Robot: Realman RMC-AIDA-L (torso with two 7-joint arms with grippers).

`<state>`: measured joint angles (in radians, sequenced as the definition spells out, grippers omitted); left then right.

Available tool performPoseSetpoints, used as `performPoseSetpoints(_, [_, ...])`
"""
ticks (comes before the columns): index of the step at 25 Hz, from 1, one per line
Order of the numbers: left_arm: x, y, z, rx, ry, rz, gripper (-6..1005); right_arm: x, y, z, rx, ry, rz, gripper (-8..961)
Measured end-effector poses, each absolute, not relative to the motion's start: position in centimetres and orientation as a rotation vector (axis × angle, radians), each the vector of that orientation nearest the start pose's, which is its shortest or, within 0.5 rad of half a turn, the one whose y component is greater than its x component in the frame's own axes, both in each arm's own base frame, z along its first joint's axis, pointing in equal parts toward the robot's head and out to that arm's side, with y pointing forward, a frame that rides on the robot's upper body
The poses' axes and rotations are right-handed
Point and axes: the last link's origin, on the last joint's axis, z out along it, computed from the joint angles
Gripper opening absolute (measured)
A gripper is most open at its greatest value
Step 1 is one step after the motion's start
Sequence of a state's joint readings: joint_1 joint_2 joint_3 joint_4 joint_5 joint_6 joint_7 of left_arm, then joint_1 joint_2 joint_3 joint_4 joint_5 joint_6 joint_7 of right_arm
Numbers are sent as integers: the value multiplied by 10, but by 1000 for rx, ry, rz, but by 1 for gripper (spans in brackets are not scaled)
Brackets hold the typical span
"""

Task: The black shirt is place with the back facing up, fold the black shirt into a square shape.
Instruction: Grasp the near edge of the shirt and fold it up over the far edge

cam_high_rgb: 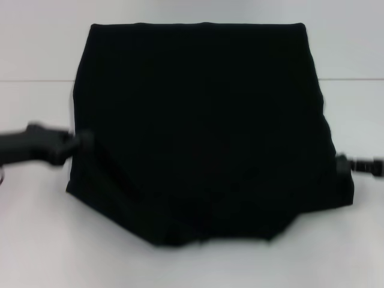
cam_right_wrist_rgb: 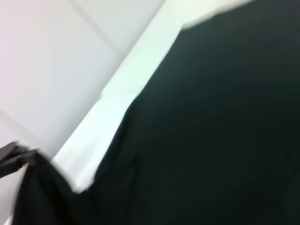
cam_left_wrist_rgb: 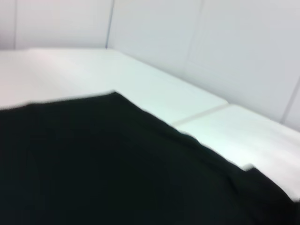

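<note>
At the left edge of the head view, the left end effector point(cam_high_rgb: 81, 143) touches the left border of the black shirt point(cam_high_rgb: 201, 126); it is nearly shut and grips the cloth. The shirt is spread over the white tabletop point(cam_high_rgb: 36, 234) with its near part held up, filling the frame's centre, plain side up. At the right edge, the right end effector point(cam_high_rgb: 343, 164) meets the shirt's right border; it is nearly shut on the cloth too.

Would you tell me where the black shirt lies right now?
In the head view, the black shirt is mid-table, its near part held up between the left gripper and right gripper.
</note>
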<state>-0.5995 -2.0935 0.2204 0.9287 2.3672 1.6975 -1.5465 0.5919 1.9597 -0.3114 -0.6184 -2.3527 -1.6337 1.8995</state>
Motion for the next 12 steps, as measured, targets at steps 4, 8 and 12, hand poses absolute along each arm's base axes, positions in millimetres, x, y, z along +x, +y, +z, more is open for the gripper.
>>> performPoseSetpoints(4, [-271,385,72,-2430,-798,-564,22,297,376,59,-2288,1375,697,55])
performPoseSetpoints(8, [-266,420,66,-2311,-821,-528,22,289,398,54,-2203,1347,732,55])
performPoseSetpoints(12, [-263,446,62,-2181,-836,-495,23,277,431,44,-2106,1301,689,55])
